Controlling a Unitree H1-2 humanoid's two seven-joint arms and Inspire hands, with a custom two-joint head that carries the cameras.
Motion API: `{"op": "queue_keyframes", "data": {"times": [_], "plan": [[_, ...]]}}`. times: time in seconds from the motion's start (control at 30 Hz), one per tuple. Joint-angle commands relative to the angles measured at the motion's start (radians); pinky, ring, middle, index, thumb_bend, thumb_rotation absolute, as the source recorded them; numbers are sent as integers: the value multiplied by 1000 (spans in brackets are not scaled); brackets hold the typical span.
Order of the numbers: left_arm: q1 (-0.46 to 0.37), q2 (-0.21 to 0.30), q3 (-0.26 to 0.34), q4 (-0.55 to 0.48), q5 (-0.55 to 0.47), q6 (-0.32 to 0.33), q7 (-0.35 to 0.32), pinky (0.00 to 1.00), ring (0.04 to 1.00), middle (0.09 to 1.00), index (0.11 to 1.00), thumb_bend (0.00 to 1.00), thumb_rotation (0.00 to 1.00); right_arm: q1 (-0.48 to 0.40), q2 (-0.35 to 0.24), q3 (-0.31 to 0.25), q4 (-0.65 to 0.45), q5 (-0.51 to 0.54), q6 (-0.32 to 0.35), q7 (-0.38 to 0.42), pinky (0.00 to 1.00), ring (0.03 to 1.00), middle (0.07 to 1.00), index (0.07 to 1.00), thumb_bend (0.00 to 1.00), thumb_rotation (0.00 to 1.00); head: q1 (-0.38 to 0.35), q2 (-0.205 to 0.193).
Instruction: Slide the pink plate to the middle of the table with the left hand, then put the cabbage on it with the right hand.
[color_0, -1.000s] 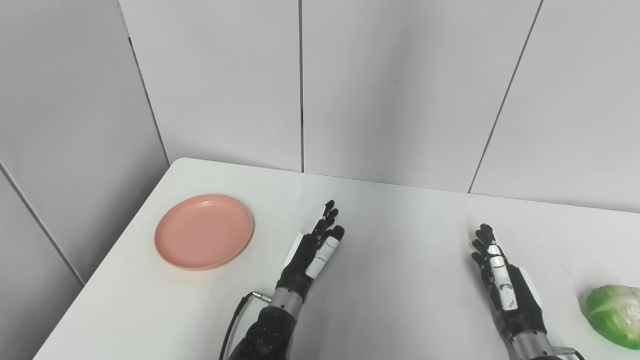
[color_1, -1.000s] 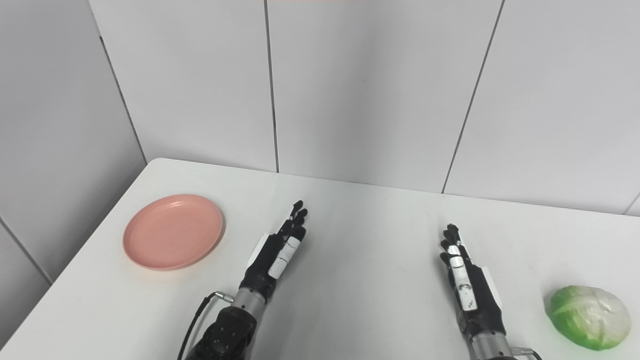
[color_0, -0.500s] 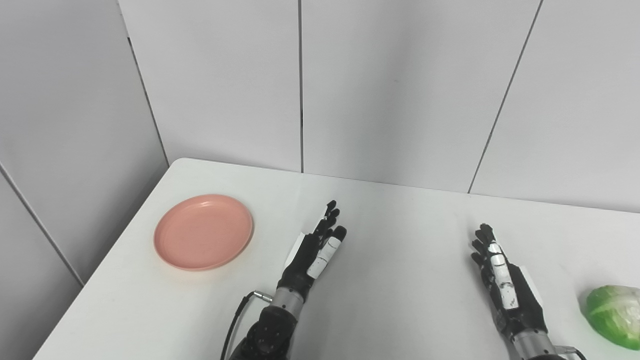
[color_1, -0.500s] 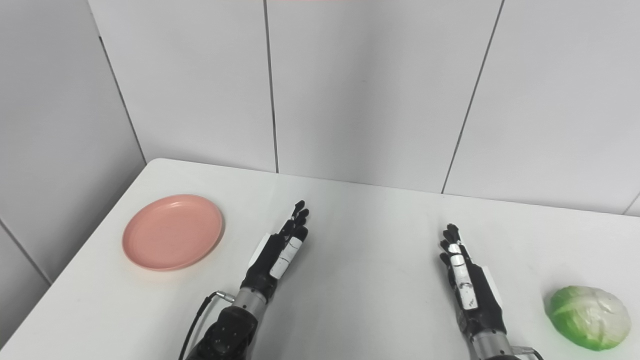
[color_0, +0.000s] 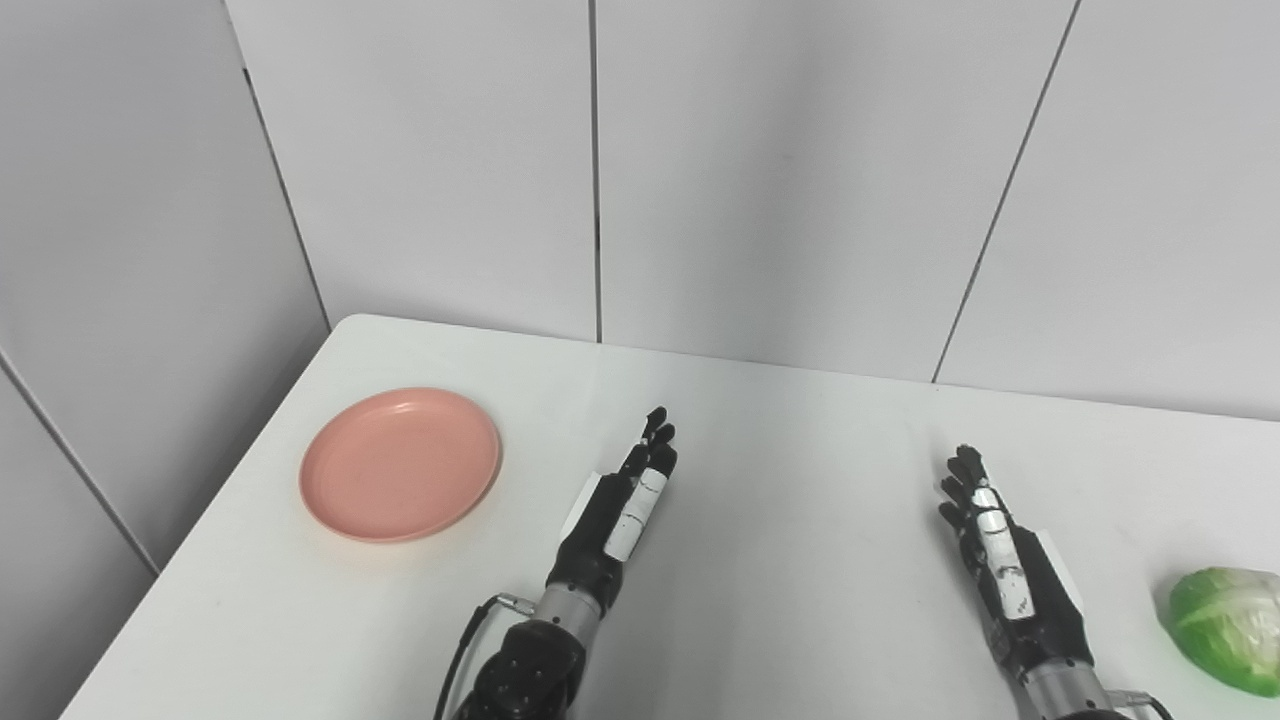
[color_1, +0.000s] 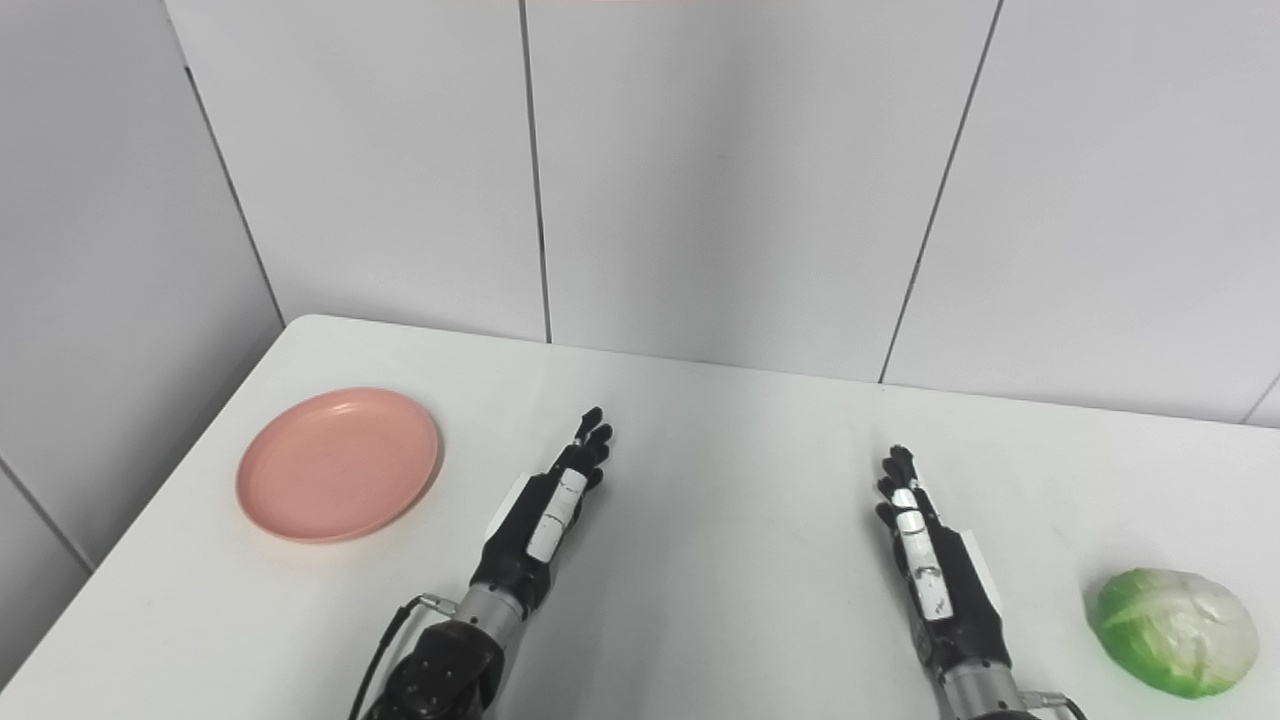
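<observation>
The left hand (color_0: 620, 500) is empty, fingers straight, low over the bench (color_0: 800, 470) right of the pink plate (color_0: 400, 463); the right hand (color_1: 930, 560) is likewise empty, farther right, with the cabbage (color_1: 1172, 628) beyond it. A push on the plate's rim could tip or spin it near the bench's edge
</observation>
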Motion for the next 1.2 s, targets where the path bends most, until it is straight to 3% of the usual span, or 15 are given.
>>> {"op": "queue_keyframes", "data": {"times": [0.0, 0.2, 0.37, 0.6, 0.9, 1.17], "plan": [[-40, -5, 6, -92, 0, 23, 2, 1000, 991, 999, 1000, 902, 1000, -13, -9, -7, 11, 7, 3, 7, 1000, 1000, 1000, 1000, 424, 1000, 0, 2], [-75, -3, 43, -211, -44, 38, -1, 985, 977, 994, 993, 877, 1000, -18, -12, -11, 34, 9, -18, 8, 1000, 1000, 1000, 1000, 460, 1000, 5, 4], [-95, 12, 59, -248, -41, 41, 4, 992, 978, 996, 999, 886, 1000, -18, -12, -12, 35, 16, -19, 11, 1000, 1000, 1000, 1000, 466, 1000, 9, 4], [-102, 56, 129, -401, -56, 114, 19, 1000, 978, 996, 995, 879, 1000, -21, -22, -9, 39, 17, -19, 24, 1000, 1000, 1000, 1000, 471, 1000, 14, 5], [-99, 93, 209, -438, -95, 99, 30, 1000, 983, 997, 1000, 865, 1000, -22, -19, -16, 33, 22, -4, 20, 1000, 1000, 1000, 1000, 458, 1000, 17, 5], [-113, 147, 328, -471, -150, 83, 77, 990, 987, 998, 1000, 831, 1000, -28, -24, -18, 59, 22, -31, 35, 1000, 1000, 1000, 1000, 453, 1000, 19, -1]]}}
